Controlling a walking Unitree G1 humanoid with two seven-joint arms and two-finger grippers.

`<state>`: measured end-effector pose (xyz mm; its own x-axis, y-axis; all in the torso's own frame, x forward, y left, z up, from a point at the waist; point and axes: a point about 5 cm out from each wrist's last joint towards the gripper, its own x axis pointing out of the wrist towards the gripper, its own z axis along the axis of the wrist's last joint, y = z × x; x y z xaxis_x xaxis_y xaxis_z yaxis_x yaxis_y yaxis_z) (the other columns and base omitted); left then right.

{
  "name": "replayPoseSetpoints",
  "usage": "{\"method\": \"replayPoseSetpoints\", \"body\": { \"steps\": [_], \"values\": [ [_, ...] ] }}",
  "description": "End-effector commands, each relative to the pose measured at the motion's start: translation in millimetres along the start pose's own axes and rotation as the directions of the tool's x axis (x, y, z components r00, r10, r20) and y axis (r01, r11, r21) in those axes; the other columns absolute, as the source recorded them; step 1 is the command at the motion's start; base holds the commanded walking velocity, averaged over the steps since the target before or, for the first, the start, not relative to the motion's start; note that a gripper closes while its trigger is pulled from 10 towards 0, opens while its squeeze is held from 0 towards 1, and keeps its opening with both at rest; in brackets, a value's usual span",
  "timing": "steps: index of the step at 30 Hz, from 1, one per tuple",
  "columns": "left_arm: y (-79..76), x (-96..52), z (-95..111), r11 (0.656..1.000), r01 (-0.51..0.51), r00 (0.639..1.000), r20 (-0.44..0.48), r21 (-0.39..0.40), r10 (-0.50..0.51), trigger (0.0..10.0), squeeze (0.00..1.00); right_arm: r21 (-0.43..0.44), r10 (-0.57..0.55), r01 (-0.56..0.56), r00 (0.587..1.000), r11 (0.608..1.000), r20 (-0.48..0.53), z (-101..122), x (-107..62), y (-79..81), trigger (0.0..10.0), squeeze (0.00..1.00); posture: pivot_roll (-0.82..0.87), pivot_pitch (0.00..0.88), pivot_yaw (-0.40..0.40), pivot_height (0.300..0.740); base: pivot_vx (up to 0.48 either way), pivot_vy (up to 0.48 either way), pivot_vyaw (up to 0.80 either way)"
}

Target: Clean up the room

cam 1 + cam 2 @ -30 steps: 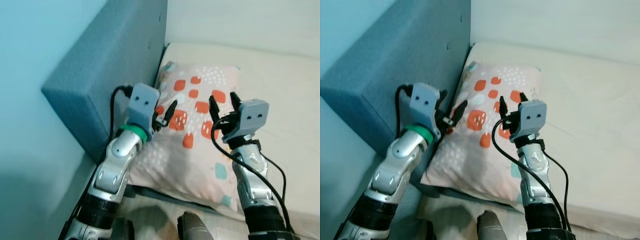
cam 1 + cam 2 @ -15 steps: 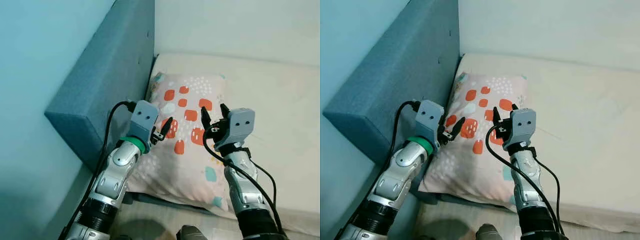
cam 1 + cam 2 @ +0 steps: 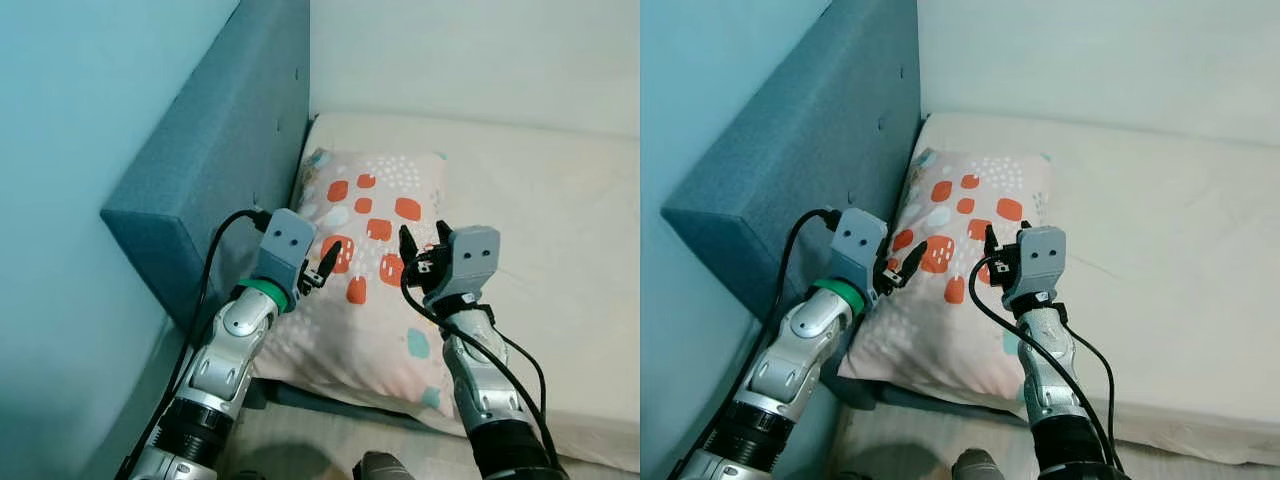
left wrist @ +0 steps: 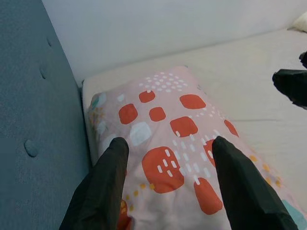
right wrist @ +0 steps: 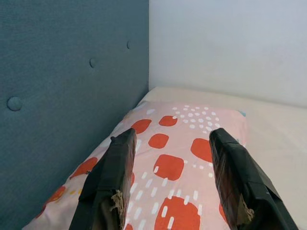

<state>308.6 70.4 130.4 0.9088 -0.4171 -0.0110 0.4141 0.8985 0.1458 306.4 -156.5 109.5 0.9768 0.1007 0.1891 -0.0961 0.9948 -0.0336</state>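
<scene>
A pink pillow [image 3: 375, 205] with orange, white and teal patches lies flat on the cream mattress [image 3: 540, 200], its long side against the blue padded headboard [image 3: 225, 130]. My left gripper [image 3: 322, 272] hovers open over the pillow's near left part, close to the headboard. My right gripper [image 3: 418, 245] hovers open over the pillow's near right part. Both are empty and apart from the fabric. The left wrist view shows the pillow [image 4: 168, 120] between the open fingers [image 4: 108, 187]; the right wrist view shows it [image 5: 177, 158] too.
A white wall [image 3: 480, 50] rises behind the mattress. A light blue wall [image 3: 70, 200] stands left of the headboard. The mattress's front edge [image 3: 580, 440] runs below the pillow, with floor [image 3: 320, 445] beneath. Bare mattress lies right of the pillow.
The camera has drawn back and tilted, so the bed sits lower and farther. Both grippers have barely moved, staying open and empty.
</scene>
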Motion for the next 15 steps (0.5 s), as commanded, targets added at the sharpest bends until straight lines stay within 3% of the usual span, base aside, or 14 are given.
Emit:
{"method": "replayPoseSetpoints", "body": {
  "steps": [1,6,9,15],
  "values": [
    [-1.2,-2.6,-8.4,1.000,0.003,1.000,-0.024,-0.022,-0.004,10.0,0.00,0.014,-0.014,0.014,1.000,1.000,-0.003,-2.5,-1.8,-0.6,10.0,0.00,-0.07,0.000,0.031,0.731,0.000,0.000,0.00],
    [-1.7,-2.2,-8.9,0.999,0.009,1.000,-0.028,-0.037,-0.010,10.0,0.00,0.019,-0.013,0.013,1.000,1.000,-0.005,-3.2,-2.8,-0.2,10.0,0.00,-0.07,0.000,0.031,0.731,0.000,0.000,0.00],
    [-2.8,-1.7,-9.8,0.998,0.018,0.999,-0.037,-0.061,-0.020,10.0,0.00,0.059,-0.014,0.016,0.999,0.998,-0.031,-6.9,-4.2,-0.1,10.0,0.00,-0.07,0.000,0.031,0.731,0.000,0.000,-0.77],
    [-2.7,0.4,-9.5,0.994,0.024,0.999,-0.043,-0.109,-0.029,10.0,0.00,0.052,-0.019,0.020,0.999,0.998,-0.026,-5.9,-3.0,-2.5,10.0,0.00,-0.07,0.000,0.030,0.731,0.000,0.000,-0.77]
  ]
}}
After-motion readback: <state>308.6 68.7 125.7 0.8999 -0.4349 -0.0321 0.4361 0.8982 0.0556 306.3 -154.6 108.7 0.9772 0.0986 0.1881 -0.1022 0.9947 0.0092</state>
